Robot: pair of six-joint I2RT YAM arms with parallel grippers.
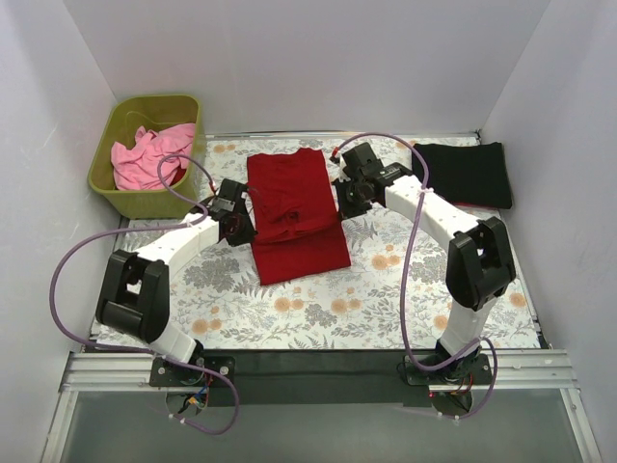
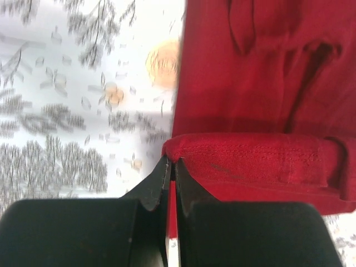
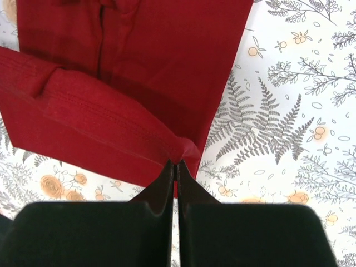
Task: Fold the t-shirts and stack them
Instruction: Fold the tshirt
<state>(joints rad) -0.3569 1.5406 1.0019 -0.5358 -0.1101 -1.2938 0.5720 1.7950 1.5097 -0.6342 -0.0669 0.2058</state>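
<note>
Left jaws are closed tight on the left end of a raised fold in the dark red t-shirt (image 1: 289, 183), lying mid-table (image 1: 386, 299), and right jaws pinch the fold's other end, likely so the cloth carries over evenly.

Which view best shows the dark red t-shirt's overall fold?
Top external: the whole dark red t-shirt is in frame. The left wrist view shows only part of the shirt, with the fold pinched by the left hand; the right wrist view only part of it, with the fold pinched by the right hand.
</note>
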